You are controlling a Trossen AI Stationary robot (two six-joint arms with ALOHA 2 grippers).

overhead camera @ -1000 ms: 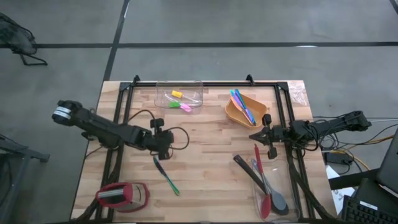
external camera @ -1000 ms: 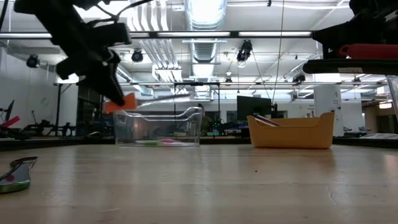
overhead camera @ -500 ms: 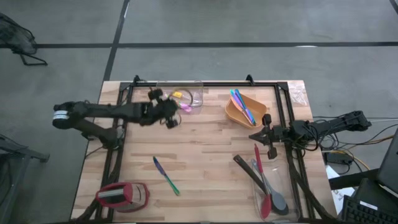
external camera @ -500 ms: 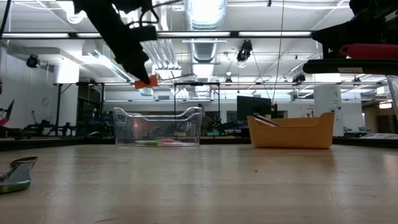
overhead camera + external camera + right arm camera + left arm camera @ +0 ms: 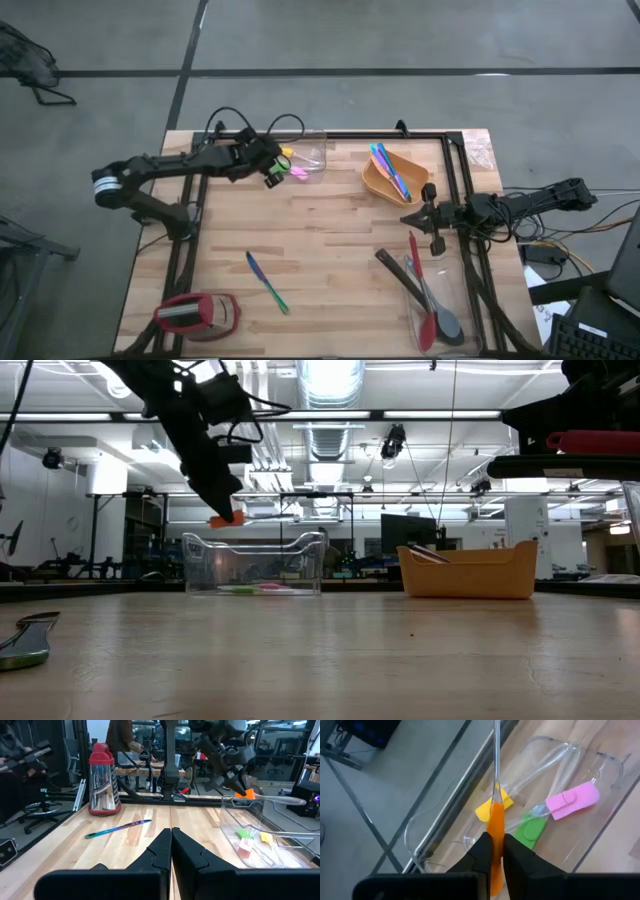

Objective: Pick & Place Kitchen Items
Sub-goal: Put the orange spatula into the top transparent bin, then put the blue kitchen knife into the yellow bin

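We see the left gripper (image 5: 272, 172) clamped on an orange-headed utensil with a clear handle (image 5: 495, 822), poised above the clear tub (image 5: 312, 150) at the tabletop's (image 5: 330, 250) eleven o'clock. Inside the tub lie small yellow (image 5: 492, 806), pink (image 5: 572, 800) and green (image 5: 530, 827) pieces. At one o'clock an orange bowl (image 5: 385, 185) holds blue and pink cutlery (image 5: 390, 168). The right gripper (image 5: 428, 216) rests closed and empty at three o'clock. A blue-green utensil (image 5: 267, 282) lies at seven o'clock; red and grey spatulas (image 5: 430, 305) lie at five o'clock.
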